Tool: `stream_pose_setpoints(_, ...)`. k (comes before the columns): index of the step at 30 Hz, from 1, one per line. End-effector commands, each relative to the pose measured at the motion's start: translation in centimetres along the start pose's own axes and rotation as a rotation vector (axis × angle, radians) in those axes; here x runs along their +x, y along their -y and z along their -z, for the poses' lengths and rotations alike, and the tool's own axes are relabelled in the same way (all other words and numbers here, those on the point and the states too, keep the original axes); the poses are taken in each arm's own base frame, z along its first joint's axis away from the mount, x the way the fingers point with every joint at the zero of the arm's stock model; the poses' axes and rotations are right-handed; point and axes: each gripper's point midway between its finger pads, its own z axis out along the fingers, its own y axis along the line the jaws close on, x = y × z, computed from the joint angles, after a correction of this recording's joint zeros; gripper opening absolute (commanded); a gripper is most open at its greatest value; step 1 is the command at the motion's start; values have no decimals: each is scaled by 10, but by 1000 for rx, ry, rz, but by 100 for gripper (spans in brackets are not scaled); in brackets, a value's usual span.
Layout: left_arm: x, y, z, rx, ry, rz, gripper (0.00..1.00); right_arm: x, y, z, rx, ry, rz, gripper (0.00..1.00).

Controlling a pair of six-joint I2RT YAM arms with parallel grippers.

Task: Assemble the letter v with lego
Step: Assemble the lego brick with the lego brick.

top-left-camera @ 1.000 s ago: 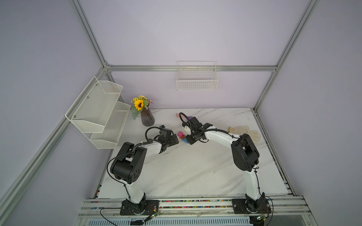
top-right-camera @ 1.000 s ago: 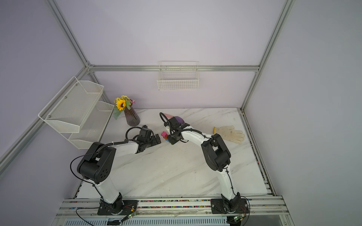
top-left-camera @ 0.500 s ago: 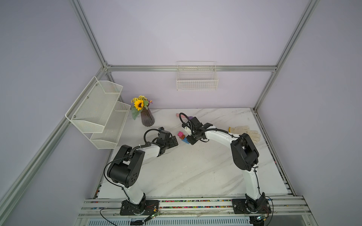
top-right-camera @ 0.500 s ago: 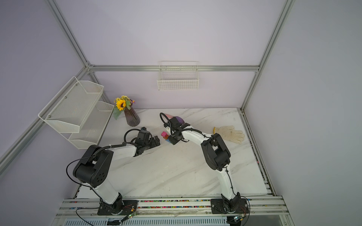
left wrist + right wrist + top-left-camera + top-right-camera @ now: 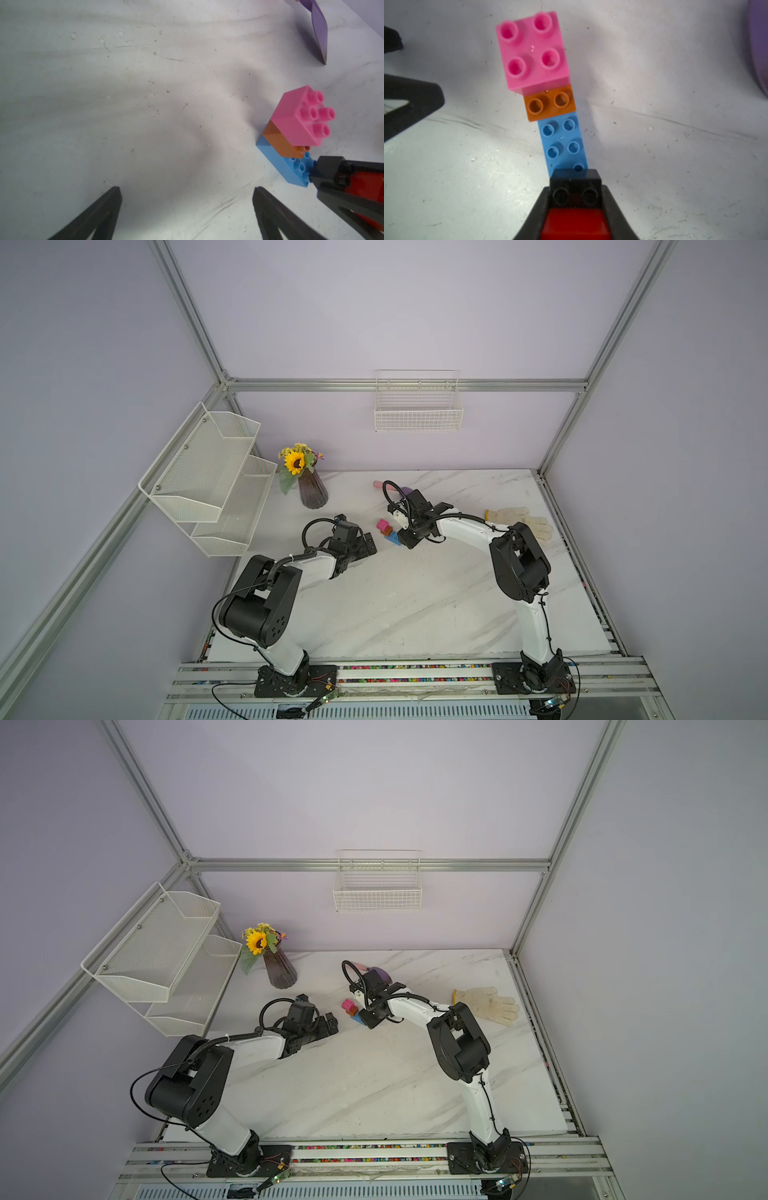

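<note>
Vase (image 5: 313, 495) holding sunflower (image 5: 296, 462), right jaws clamping red brick (image 5: 575, 224)

I see glossy, smooth plastic on the pink brick (image 5: 532, 49) and the blue brick (image 5: 562, 141). The table (image 5: 145, 104) looks like matt white marble, scratched and speckled. The glove (image 5: 519, 520) is knitted cloth; the frame rail (image 5: 311, 384) is dull brushed metal.
</note>
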Motion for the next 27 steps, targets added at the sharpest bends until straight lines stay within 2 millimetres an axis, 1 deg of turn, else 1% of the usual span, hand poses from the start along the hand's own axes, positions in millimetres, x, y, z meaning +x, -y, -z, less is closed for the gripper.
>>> stream_pose_setpoints(1, -8, 9, 12, 42, 25, 9, 100, 14, -4, -4, -31, -28, 23, 0)
stream_pose_setpoints(4, -8, 12, 17, 63, 24, 3, 100, 13, -5, -5, -39, -28, 19, 0)
stream_pose_setpoints(10, 1, 23, 30, 152, 4, 0, 100, 17, -4, -5, -34, -43, 17, 0)
stream_pose_setpoints(14, 8, 30, 47, 216, -3, -1, 100, 23, -2, -6, -22, -66, 24, 0)
stream_pose_setpoints(16, 6, 36, 61, 263, 12, -4, 100, 25, -2, -7, -18, -73, 25, 0)
stream_pose_setpoints(19, 11, 40, 74, 308, 10, -4, 100, 30, -3, -9, -26, -88, 19, 0)
stream_pose_setpoints(23, 16, 44, 89, 356, 14, -3, 100, 40, -2, -16, -19, -111, 19, 0)
stream_pose_setpoints(27, 22, 47, 100, 390, 0, -1, 100, 49, -2, -21, -14, -137, 20, 0)
